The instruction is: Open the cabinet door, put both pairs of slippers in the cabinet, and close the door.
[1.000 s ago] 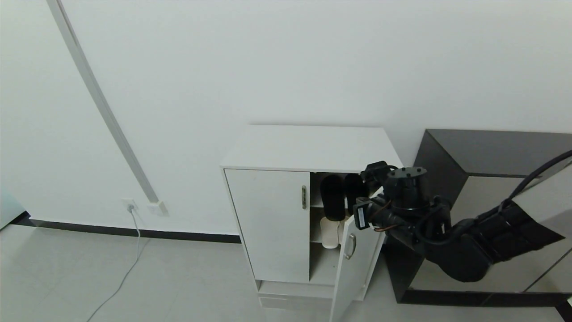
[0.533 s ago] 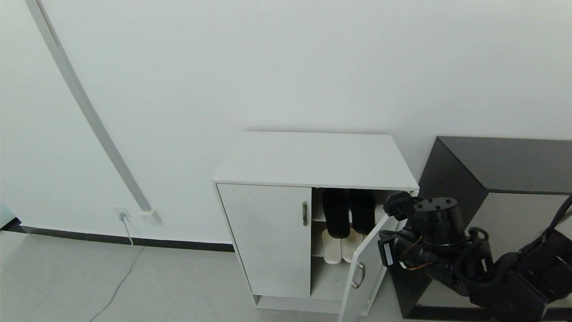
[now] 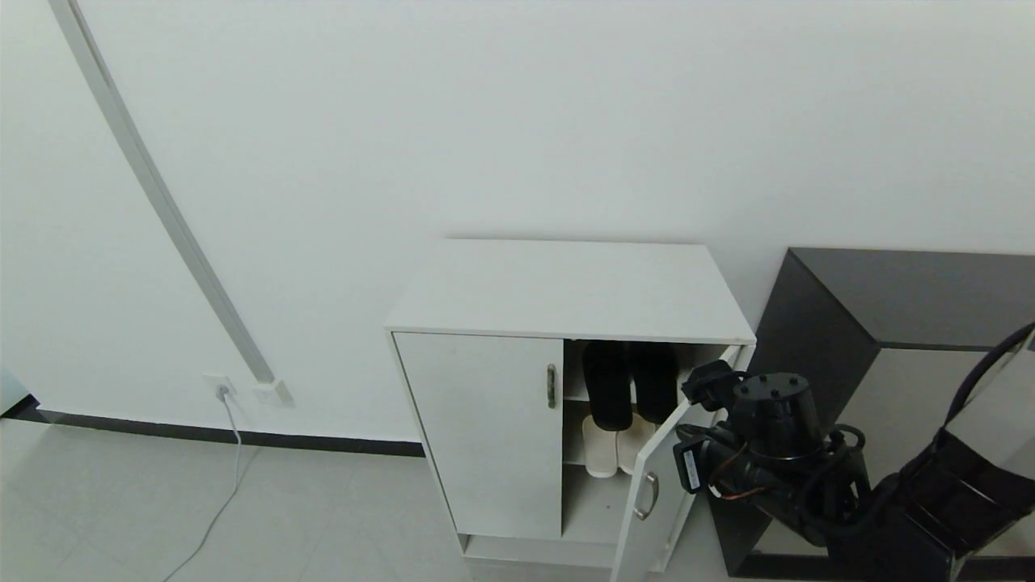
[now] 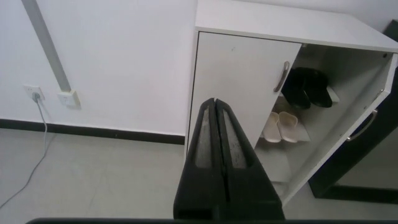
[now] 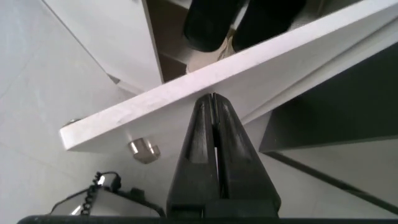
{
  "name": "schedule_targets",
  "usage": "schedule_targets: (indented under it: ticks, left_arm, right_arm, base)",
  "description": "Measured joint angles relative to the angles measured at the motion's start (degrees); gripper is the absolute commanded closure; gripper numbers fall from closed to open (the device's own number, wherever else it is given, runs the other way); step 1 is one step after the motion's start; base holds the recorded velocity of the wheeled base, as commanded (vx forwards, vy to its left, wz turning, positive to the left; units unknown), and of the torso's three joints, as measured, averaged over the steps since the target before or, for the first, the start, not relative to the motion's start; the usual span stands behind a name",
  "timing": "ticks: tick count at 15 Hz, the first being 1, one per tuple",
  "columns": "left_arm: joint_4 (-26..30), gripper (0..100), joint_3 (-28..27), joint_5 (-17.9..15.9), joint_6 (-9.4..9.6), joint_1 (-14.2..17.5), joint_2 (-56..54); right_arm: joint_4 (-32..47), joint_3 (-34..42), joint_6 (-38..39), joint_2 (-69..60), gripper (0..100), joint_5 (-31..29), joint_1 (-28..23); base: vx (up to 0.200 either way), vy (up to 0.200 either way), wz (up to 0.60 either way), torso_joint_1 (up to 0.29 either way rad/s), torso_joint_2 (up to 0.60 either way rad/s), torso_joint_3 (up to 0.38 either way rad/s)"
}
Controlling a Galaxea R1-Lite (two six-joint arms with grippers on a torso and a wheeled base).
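The white cabinet (image 3: 566, 287) stands against the wall with its left door (image 3: 481, 428) closed and its right door (image 3: 659, 485) swung partly open. A pair of black slippers (image 3: 618, 380) rests on the upper shelf, and a pair of white slippers (image 3: 614, 436) on the shelf below. My right gripper (image 3: 699, 386) is at the outer side of the open door near its top edge. In the right wrist view this gripper (image 5: 213, 96) is shut, tips against the door panel (image 5: 261, 62). My left gripper (image 4: 215, 101) is shut and empty, some way in front of the closed door (image 4: 239, 81).
A dark cabinet (image 3: 889, 299) stands right beside the white one, close behind my right arm. A wall socket with a trailing cable (image 3: 222, 390) sits low on the left under a slanted conduit (image 3: 162, 202). Grey floor (image 3: 283, 509) lies open to the left.
The head camera has shifted, so the whole scene sits differently. My right gripper has stayed at the open door's outer side, and the door has swung slightly towards the cabinet.
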Motion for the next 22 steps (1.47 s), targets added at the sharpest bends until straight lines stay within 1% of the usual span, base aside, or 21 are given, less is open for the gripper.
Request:
schedule_targets:
  ticks: [3,5,10,22]
  left_arm:
    - [0.0,100,0.0,0.0,0.00,0.0,0.0]
    - [0.0,100,0.0,0.0,0.00,0.1,0.0]
    - [-0.1,100,0.0,0.0,-0.05,0.0,0.0]
    - [-0.1,100,0.0,0.0,-0.09,0.0,0.0]
  right_arm:
    - [-6.3,-0.9,0.1,3.6,100,0.0,0.0]
    - [-7.6,-2.6,0.1,5.9,100,0.0,-0.1]
    - [-7.7,-9.2,0.0,11.1,100,0.1,-0.1]
    - [-6.6,-21.3,0.0,18.7,100,0.1,-1.3]
  base:
    - [0.000,0.000,0.00,0.000,0.00,0.000]
    - [0.000,0.000,0.00,0.000,0.00,0.000]
    - [0.000,0.000,0.00,0.000,0.00,0.000]
    - [0.000,0.000,0.00,0.000,0.00,0.000]
